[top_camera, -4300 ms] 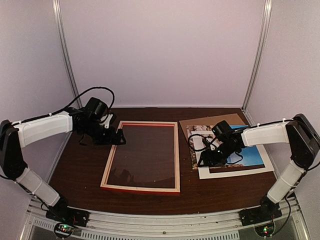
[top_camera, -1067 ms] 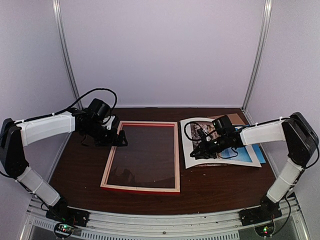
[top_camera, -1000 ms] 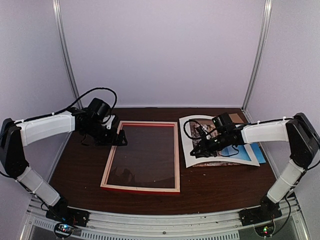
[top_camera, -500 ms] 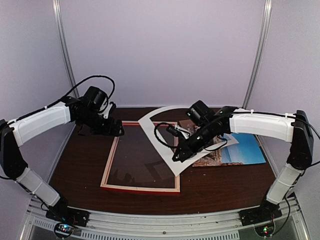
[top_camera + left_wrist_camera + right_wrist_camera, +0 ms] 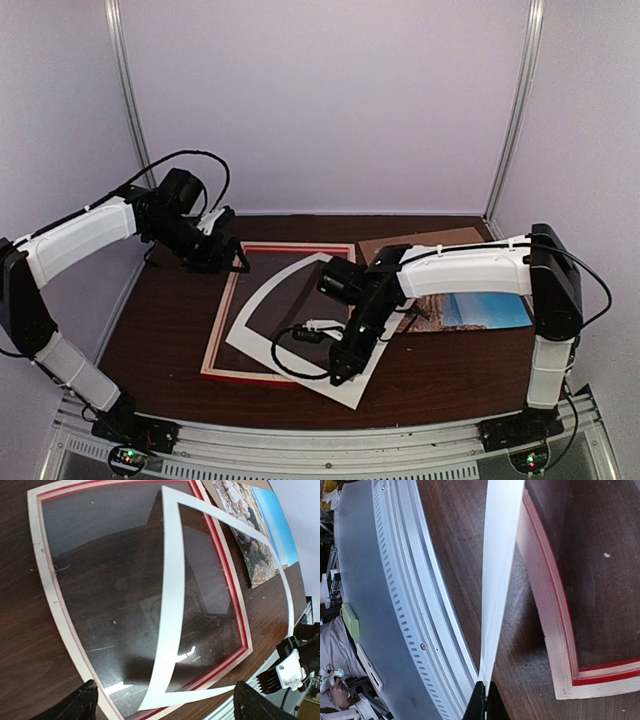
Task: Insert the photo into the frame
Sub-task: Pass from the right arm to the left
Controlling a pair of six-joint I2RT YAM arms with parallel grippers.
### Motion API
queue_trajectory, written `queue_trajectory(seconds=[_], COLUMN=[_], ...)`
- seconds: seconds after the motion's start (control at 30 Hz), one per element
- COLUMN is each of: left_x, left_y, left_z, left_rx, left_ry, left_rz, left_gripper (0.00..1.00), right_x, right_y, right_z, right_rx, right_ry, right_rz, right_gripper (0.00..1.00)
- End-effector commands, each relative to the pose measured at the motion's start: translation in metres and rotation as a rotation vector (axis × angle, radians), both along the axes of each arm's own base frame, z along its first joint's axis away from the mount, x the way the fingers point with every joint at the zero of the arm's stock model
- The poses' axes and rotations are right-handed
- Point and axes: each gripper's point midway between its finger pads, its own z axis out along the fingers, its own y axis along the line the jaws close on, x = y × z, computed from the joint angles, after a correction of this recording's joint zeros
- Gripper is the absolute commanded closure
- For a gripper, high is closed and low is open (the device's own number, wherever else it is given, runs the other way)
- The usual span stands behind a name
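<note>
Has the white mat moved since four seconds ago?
Yes. The white mat has gone left, off the photo, and now overlaps the frame's right side, pinched by the right gripper.

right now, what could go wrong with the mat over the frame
The right pincer pinches the white mat by one thin edge and it bows; it could crease or slip.
The mat hangs skewed across the frame, one corner past its near rail, so it may settle on the wood.
</note>
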Motion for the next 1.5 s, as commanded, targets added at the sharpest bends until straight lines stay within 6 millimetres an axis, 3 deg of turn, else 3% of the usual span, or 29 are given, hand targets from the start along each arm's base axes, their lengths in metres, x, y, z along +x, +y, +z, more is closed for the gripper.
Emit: queue_trajectory(seconds=[0.0,0.43,0.63,0.97,1.47], left_x=[-0.009,-0.016,-0.019,-0.019,-0.018], left_y=[-0.022,-0.035,-0.044,-0.052,-0.052], left_z=[-0.011,-0.069,-0.085,-0.083,-0.080], left_rx=[-0.115,-0.145,-0.193,-0.248,-0.254], left_ry=[0.090,0.289,0.367,0.390,0.377], left_rz=[-0.070,-0.067,-0.068,-0.078,-0.079], left_gripper=[0.07,0.16,0.28,0.46,0.81], right_x=[-0.014,-0.028,-0.029,-0.029,-0.032], right_y=[0.002,0.000,-0.002,-0.004,-0.007], right_z=[0.006,-0.001,-0.003,-0.008,-0.015], right_rx=[0.035,0.033,0.026,0.016,0.004], right_ry=[0.009,0.021,0.020,0.018,0.035], right_rz=[0.116,0.196,0.202,0.203,0.206], right_gripper=[1.00,1.00,1.00,1.00,1.00])
